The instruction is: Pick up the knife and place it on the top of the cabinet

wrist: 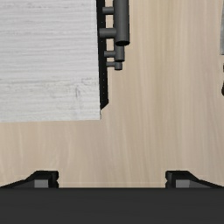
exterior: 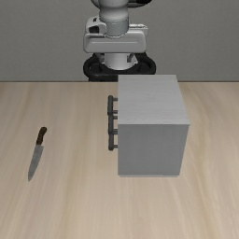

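Task not begun - small dark-handled, grey-bladed knife [exterior: 37,153] lies flat on light wooden surface [exterior: 65,210], well apart from grey box-shaped cabinet [exterior: 149,126], toward exterior view's left. Nothing on cabinet top. Tool [wrist: 112,179] spread wide, holding nothing, raised near robot base, behind cabinet in exterior view. Left - reach knife, grasp, lift, set on cabinet top.

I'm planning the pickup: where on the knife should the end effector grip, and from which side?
Grip the dark handle, not the thin blade. The knife lies flat on the table, well apart from the cabinet, so bring the end effector straight down, jaws straddling the handle's width.
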